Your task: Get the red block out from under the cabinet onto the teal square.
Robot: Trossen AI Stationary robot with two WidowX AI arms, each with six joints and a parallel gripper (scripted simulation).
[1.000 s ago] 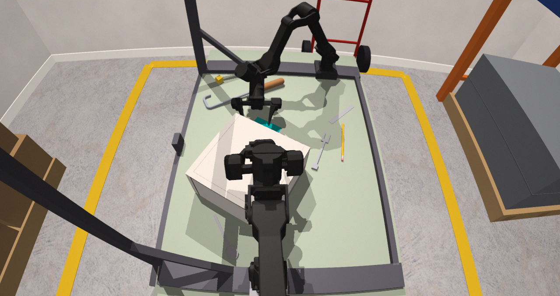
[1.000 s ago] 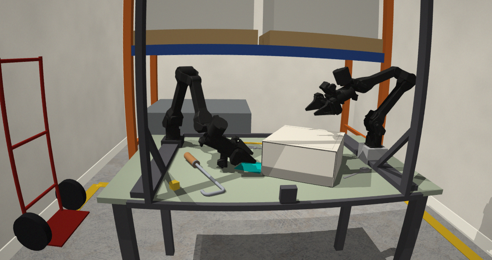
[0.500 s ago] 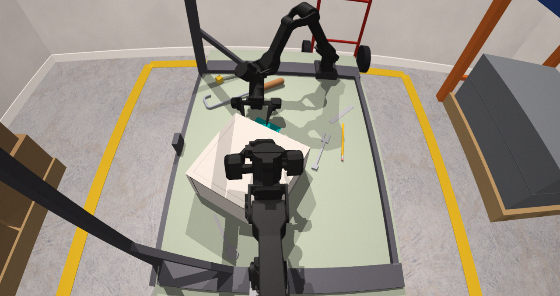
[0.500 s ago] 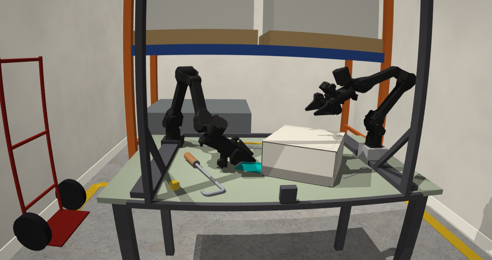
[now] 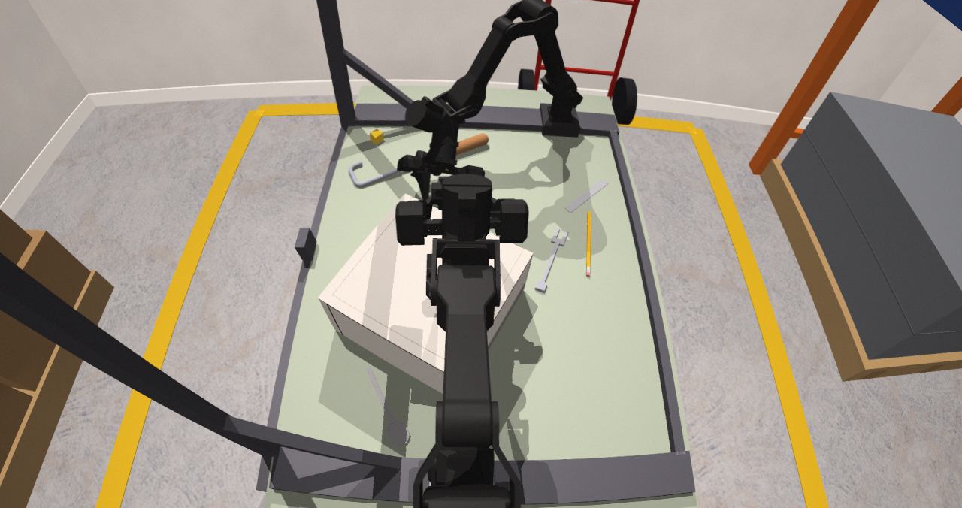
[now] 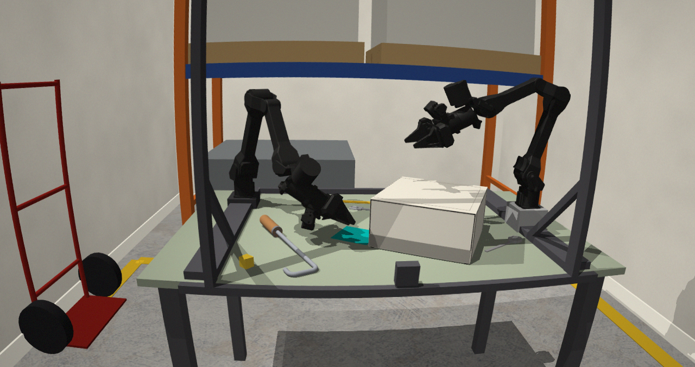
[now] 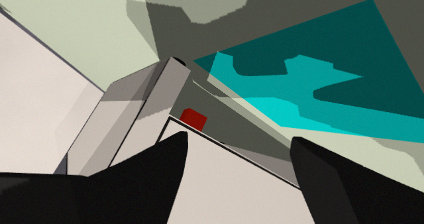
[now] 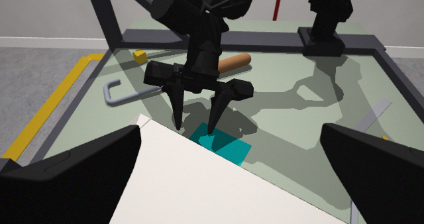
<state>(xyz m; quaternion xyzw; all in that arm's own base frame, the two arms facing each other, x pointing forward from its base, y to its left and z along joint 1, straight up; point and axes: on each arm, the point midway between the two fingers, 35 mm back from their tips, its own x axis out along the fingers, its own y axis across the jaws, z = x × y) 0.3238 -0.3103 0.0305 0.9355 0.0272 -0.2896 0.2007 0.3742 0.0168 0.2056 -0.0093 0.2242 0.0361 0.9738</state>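
Note:
The white cabinet (image 6: pixel 427 216) stands on the table, its top also in the top view (image 5: pixel 403 289). In the left wrist view the red block (image 7: pixel 193 118) shows in the dark gap under the cabinet's edge, near a corner. The teal square (image 7: pixel 315 78) lies on the table just beyond that edge, partly shadowed; it also shows in the exterior view (image 6: pixel 351 235). My left gripper (image 8: pixel 194 132) is low over the square beside the cabinet, fingers apart and empty. My right gripper (image 6: pixel 415 139) hangs open and empty high above the cabinet's top.
A hooked metal bar with a wooden handle (image 6: pixel 286 246), a yellow cube (image 6: pixel 246 260) and a dark cube (image 6: pixel 406 273) lie near the table's edges. A ruler (image 5: pixel 585 195), a pencil (image 5: pixel 588 243) and a wrench (image 5: pixel 551 259) lie beside the cabinet. Dark frame posts rise at the corners.

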